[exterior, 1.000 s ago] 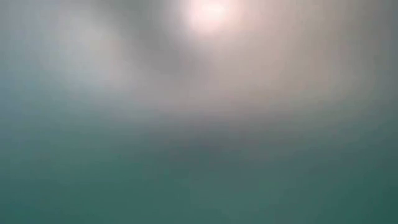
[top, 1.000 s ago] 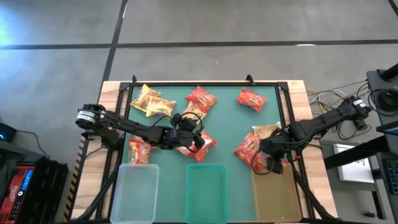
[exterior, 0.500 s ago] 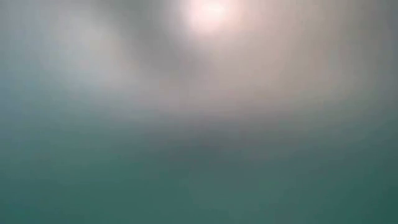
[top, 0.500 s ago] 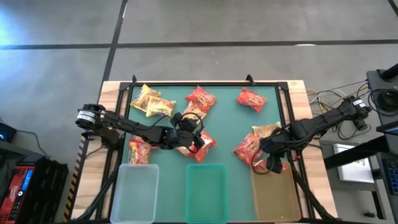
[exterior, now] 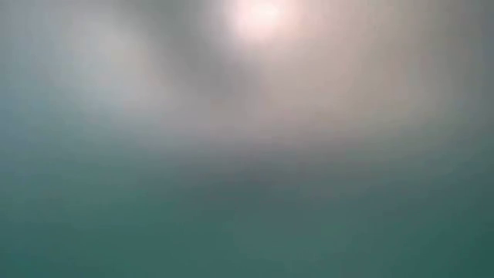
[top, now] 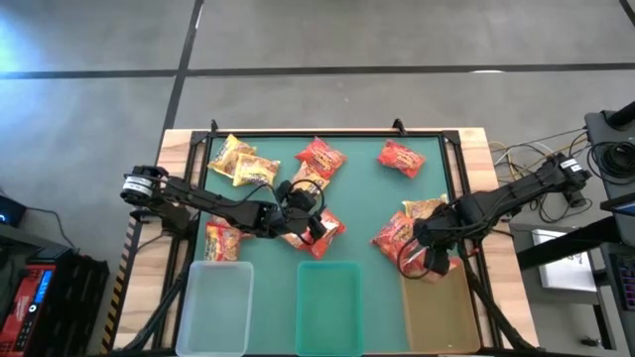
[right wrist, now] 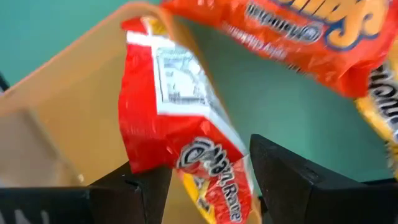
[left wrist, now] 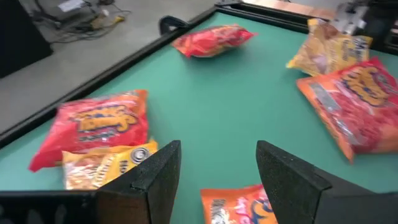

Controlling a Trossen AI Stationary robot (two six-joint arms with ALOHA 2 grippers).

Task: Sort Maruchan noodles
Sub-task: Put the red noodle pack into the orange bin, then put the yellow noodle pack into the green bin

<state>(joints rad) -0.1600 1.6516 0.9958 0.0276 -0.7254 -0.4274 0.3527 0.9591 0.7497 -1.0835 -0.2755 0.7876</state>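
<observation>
Maruchan noodle packets lie scattered on the green mat (top: 362, 193): yellow ones (top: 238, 159), red ones (top: 319, 157) (top: 400, 157), a red-orange one (top: 394, 233). My left gripper (top: 314, 226) stands open well above a red-orange packet (left wrist: 239, 205) near the mat's middle. My right gripper (top: 427, 260) is open over the far end of the tan tray (top: 446, 312). A red packet (right wrist: 180, 118) hangs between its fingers, draped over the tray's far rim (right wrist: 74, 56). My right gripper points steeply down with the red packet's lower end (right wrist: 214, 186) between its spread fingers. Whether the fingers touch it, I cannot tell. The packet leans tilted over the tan tray's far rim, part of it inside the tray.
Three trays stand along the near edge: a clear one (top: 218, 302), a green one (top: 329, 302) and the tan one. A red-yellow packet (top: 222, 240) lies by the clear tray's far rim. A yellow packet (top: 425, 208) lies beside my right arm. The low view shows only blur.
My right gripper has tipped a little more downward over the tan tray's far end, and the red packet under it shows more from above. My left arm has kept its place.
</observation>
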